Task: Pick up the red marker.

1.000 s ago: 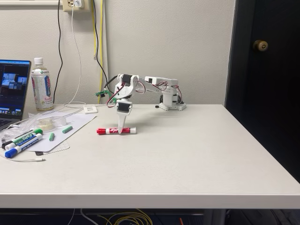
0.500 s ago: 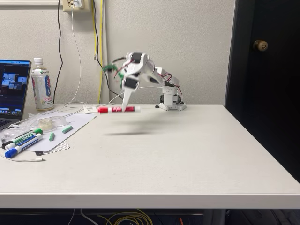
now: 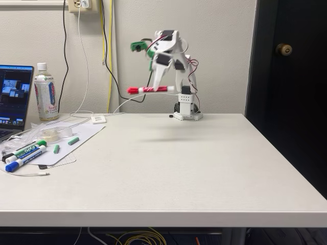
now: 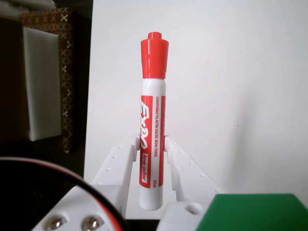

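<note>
High above the white table, the white two-finger gripper is clamping the slim red-capped marker around its middle, its long axis lying level, crosswise to the fingers.

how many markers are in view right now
3. The red marker is held level in the gripper, high above the table. The green-capped marker and blue-capped marker lie side by side on the paper at the fixed view's left. Clutter there may hide more.
</note>
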Action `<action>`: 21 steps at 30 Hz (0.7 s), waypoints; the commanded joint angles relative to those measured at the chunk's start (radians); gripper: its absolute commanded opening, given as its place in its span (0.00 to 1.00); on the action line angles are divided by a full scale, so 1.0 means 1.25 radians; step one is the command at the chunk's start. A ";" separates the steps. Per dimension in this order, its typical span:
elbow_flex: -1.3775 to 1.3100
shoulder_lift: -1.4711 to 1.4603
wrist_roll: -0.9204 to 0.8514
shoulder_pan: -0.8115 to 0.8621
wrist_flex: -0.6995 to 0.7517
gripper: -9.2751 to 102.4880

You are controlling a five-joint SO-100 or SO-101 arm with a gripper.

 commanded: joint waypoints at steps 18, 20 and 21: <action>0.156 0.396 0.114 -0.134 0.001 0.09; 0.156 0.410 0.115 -0.145 0.001 0.09; 0.158 0.420 0.115 -0.148 0.001 0.09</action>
